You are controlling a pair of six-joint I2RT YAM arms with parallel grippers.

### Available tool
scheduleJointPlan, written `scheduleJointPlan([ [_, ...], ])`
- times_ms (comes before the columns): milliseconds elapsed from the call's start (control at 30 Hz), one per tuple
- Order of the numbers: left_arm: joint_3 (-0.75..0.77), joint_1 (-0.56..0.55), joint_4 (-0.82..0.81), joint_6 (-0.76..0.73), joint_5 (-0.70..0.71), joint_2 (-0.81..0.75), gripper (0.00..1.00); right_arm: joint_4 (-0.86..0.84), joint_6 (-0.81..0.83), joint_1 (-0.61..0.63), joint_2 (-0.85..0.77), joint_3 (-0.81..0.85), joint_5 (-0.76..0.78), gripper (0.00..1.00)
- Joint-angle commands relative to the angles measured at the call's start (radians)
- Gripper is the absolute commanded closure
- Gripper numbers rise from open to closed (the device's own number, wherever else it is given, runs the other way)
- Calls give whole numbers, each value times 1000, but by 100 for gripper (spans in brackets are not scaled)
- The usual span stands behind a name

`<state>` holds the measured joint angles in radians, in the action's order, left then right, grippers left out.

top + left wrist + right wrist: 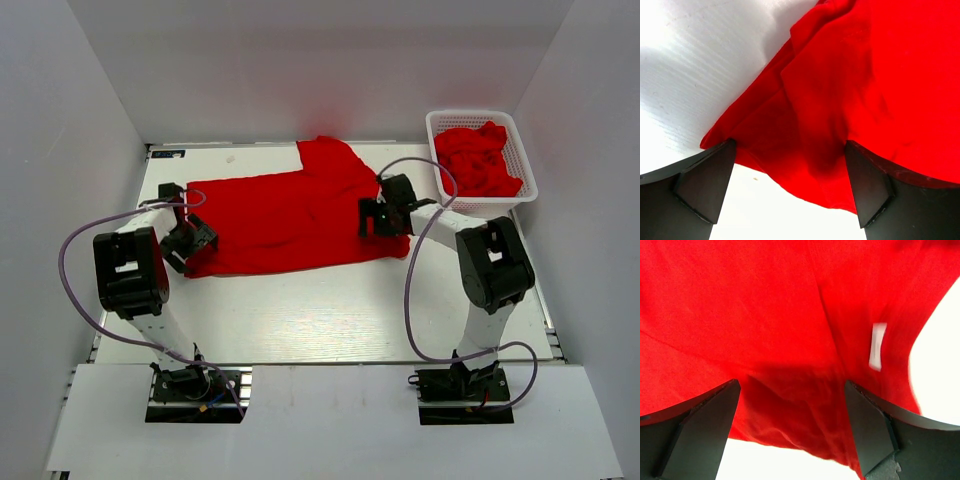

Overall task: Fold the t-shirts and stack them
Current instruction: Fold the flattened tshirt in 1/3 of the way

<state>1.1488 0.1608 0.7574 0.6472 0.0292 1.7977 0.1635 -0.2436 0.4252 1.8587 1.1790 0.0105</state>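
A bright red t-shirt [290,215] lies spread across the white table, partly folded, one sleeve toward the back. My left gripper [188,243] is open at the shirt's left end; in the left wrist view the cloth edge [810,150] lies between its fingers [705,182]. My right gripper [385,215] is open at the shirt's right end; in the right wrist view the red cloth [790,390] with a white label [877,345] lies between the fingers [867,427]. More crumpled red shirts [478,160] lie in the basket.
A white plastic mesh basket [528,185] stands at the back right of the table. Grey walls enclose the table on three sides. Purple cables loop beside both arms. Bare white table [320,310] lies in front of the shirt.
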Motion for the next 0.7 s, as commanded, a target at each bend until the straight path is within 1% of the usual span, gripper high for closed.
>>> scheduleJointPlan([
  [0,-31,6,20,5,12,-50,0,11,-111,-28,-7,-42,-125,10],
  [133,-80,6,10,5,1,-60,0,11,-169,-71,-26,-132,-176,10],
  [200,-115,6,10,5,-11,-72,0,7,-221,-78,-82,-206,-173,10],
  [233,-132,6,10,5,-26,-81,0,4,-233,-80,-101,-288,-165,10],
  [267,-150,-3,10,5,-40,-92,0,-1,-258,-80,-121,-321,-161,10],
  [300,-191,-3,10,5,-49,-103,0,-2,-285,-78,-186,-352,-153,10],
  [333,-214,-3,10,5,-60,-133,0,-1,-299,-78,-211,-379,-143,10],
  [367,-239,-3,10,5,-75,-150,0,1,-327,-78,-260,-469,-139,10],
  [400,-288,-3,10,5,-75,-168,0,1,-353,-74,-317,-496,-127,10],
  [500,-371,-3,42,-15,-86,-246,0,8,-399,-78,-433,-649,-124,10],
  [533,-389,-3,52,-27,-86,-268,0,7,-405,-72,-523,-671,-130,10],
  [600,-429,-3,66,-47,-101,-337,0,30,-424,-69,-576,-735,-136,10],
  [633,-429,-3,75,-47,-101,-363,0,37,-424,-69,-657,-742,-135,10],
  [667,-440,-3,97,-47,-110,-389,0,89,-415,-68,-680,-745,-121,10],
])
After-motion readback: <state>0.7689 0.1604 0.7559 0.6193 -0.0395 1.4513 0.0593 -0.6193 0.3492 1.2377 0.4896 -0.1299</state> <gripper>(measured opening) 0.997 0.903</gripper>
